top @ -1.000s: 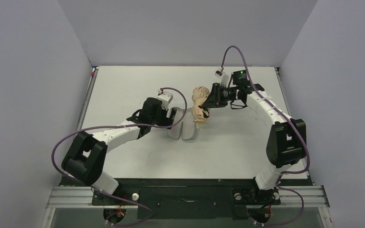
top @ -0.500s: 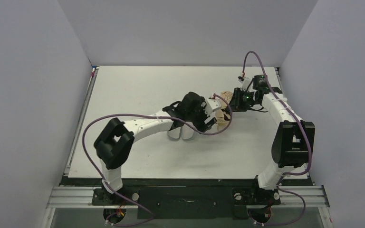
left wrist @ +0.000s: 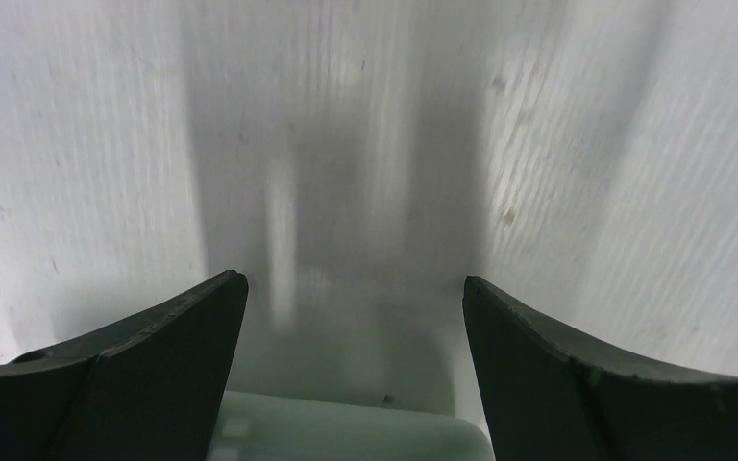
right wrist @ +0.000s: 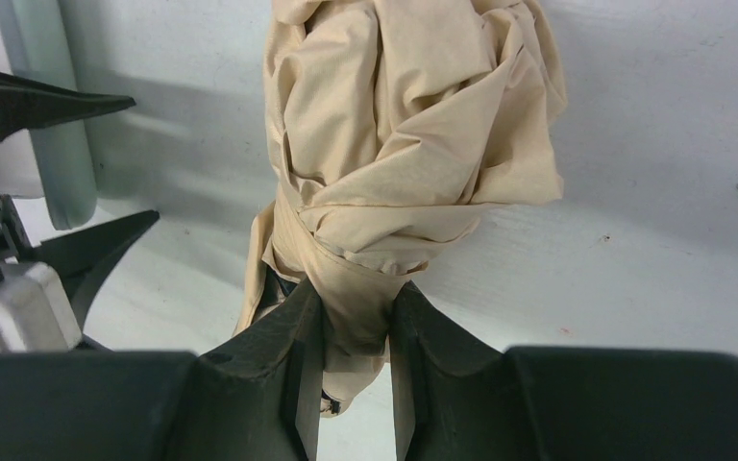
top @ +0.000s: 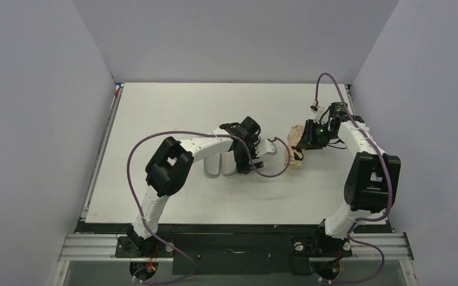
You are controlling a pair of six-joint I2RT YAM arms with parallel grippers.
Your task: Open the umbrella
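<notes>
The umbrella (right wrist: 413, 125) is a crumpled tan fabric bundle, folded up, in the right wrist view. My right gripper (right wrist: 356, 307) is shut on its narrow lower end, fabric pinched between both fingers. In the top view the umbrella (top: 296, 159) is right of the table's middle, with my right gripper (top: 302, 145) on it from the right. My left gripper (top: 269, 149) is just left of the umbrella, apart from it. It is open (left wrist: 356, 283) with the edge of a pale grey-green sleeve between the fingers. Its black fingertips (right wrist: 125, 98) point down at the table.
A pale grey-green soft sleeve (top: 223, 165) lies on the table under the left forearm, and its edge (right wrist: 43, 106) shows at the upper left of the right wrist view. A purple cable (top: 279, 161) loops between the left gripper and the umbrella.
My right gripper carried the umbrella to the right and nearer. The left arm swung right across the sleeve to just left of the umbrella, its jaws staying open.
</notes>
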